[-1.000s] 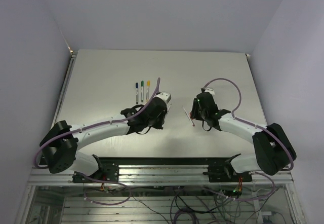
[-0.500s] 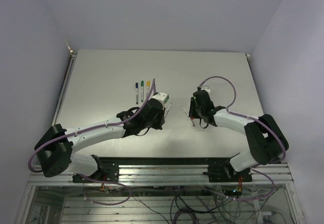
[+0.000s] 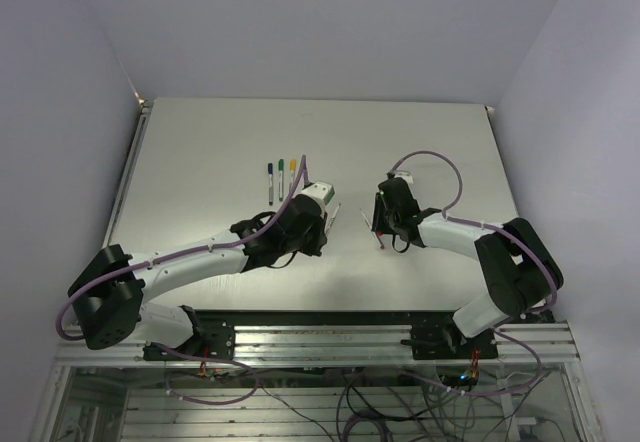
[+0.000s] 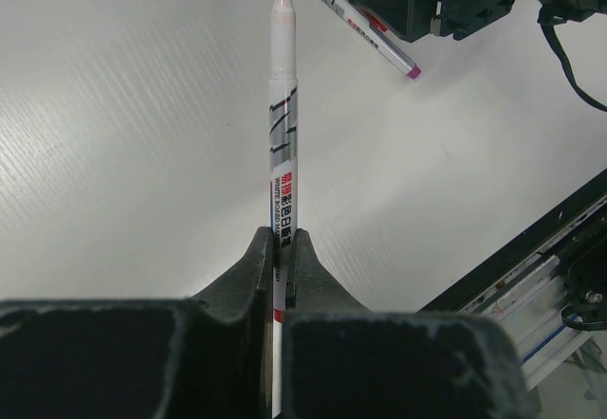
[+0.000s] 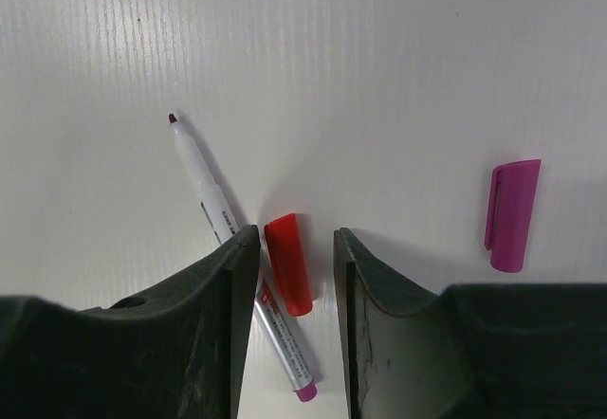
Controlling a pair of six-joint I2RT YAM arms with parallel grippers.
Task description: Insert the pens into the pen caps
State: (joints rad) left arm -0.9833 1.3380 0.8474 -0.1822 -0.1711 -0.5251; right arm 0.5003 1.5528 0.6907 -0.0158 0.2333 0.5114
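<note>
Left claw (image 4: 281,244) was clamped shut on the tail end of a red-tipped pen (image 4: 283,135), nib sticking out front, a bit to the left of the red cap (image 5: 289,277). Right claw (image 5: 295,237) was down on the table (image 5: 427,59) with its fingers parted either side of that red cap. There was a gap on one side, so it was not gripping anything yet.

Snag: a loose pen (image 5: 213,206) lay right up against the red cap and ran under one finger, and the magenta cap (image 5: 512,215) sat well off to the cap's other side. Three capped pens (image 3: 281,172) lay farther from the red cap, beyond my left claw.

Handling-wise, I figured these are featherweight, stiff, slick plastic. The cap's stubby and would probably skid or roll if nudged, so I'd pinch it square across the middle and keep its mouth free. I couldn't tell which end is the mouth. The pen, held that far back, has a long lever, so any off-axis push could make it swivel in the grip.

Compared to a second before, my right elbow had tucked in closer, the right claw had crept slightly toward my left one and narrowed a touch, and the left claw had eased slightly away from the red cap. The capped pens hadn't budged.
</note>
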